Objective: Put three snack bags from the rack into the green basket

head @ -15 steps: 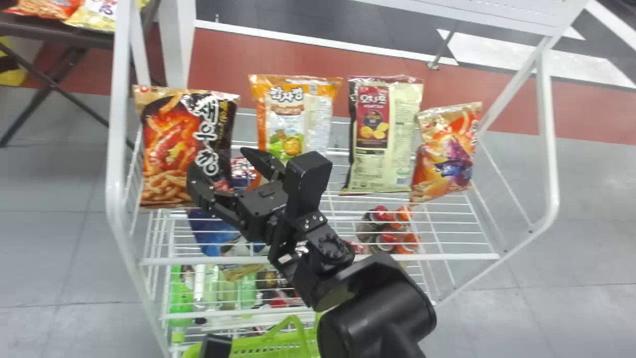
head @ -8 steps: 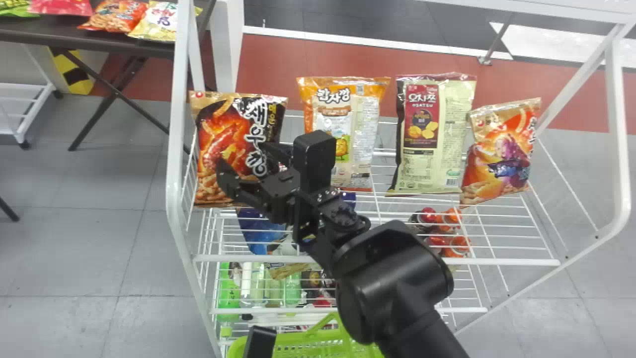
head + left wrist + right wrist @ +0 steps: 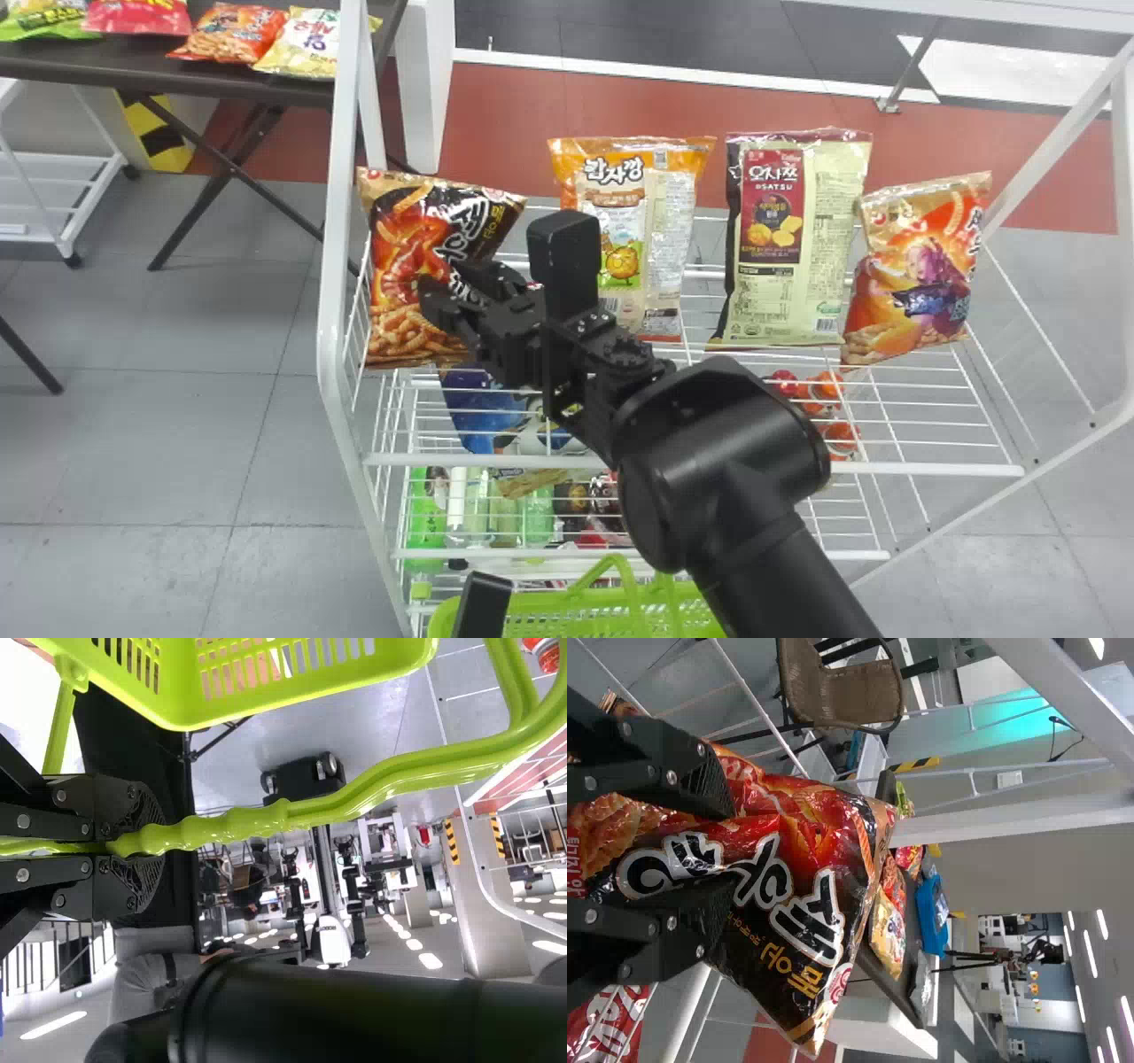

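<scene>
Grey floor [image 3: 177, 399], white rack [image 3: 930, 470]; snack bag [image 3: 403, 275] at left end, right gripper [image 3: 733, 848] there, jaws pinching it; slick film could slip from shallow grip; left post [image 3: 329, 354] could snag it; near, left gripper [image 3: 159, 843], jaws clamped round basket handle [image 3: 239, 822]!

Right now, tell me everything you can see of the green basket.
The green basket is glossy, apparently plastic, with slotted walls and a bumpy, bent handle. The left gripper has its jaws closed on that handle. In the head view the basket looks upright, at the bottom edge, partly cut off, before the white rack.
</scene>
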### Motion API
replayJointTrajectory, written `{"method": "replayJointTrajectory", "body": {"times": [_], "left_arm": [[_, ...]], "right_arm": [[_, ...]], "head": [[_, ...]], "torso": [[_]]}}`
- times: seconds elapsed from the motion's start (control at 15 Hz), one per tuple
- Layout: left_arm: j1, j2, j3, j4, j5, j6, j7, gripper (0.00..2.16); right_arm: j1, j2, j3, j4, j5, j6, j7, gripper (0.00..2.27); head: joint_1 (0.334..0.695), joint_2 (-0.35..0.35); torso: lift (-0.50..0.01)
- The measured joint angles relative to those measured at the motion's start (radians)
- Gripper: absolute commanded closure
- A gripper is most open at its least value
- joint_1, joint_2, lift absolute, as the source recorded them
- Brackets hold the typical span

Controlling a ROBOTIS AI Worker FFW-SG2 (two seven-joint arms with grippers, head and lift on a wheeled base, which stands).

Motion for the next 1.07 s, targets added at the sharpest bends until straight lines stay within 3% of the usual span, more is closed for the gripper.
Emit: {"method": "replayJointTrajectory", "body": {"times": [0.47, 0.67, 0.87, 1.0, 1.07], "left_arm": [[-0.002, 0.0, -0.008, -0.001, -0.001, -0.002, 0.001, 1.27], [0.006, 0.0, -0.013, -0.008, -0.004, -0.002, -0.001, 1.27], [0.016, 0.0, -0.016, -0.017, -0.006, -0.005, -0.001, 1.27], [0.018, 0.0, -0.016, -0.018, -0.007, -0.005, 0.0, 1.27], [0.018, 0.0, -0.015, -0.018, -0.007, -0.006, 0.001, 1.27]], "right_arm": [[0.175, -0.058, -0.036, -0.247, 0.029, -0.019, 0.039, 2.19], [0.282, -0.076, -0.075, -0.404, 0.024, 0.024, 0.04, 2.19], [0.413, -0.114, -0.127, -0.595, 0.009, 0.109, 0.039, 2.19], [0.509, -0.138, -0.181, -0.738, -0.001, 0.217, 0.04, 2.19], [0.547, -0.15, -0.208, -0.796, -0.002, 0.273, 0.04, 2.19]], "head": [[0.695, -0.174], [0.695, -0.223], [0.695, -0.275], [0.695, -0.35], [0.695, -0.35]], "torso": [[0.0], [0.0], [0.0], [0.0], [0.0]]}}
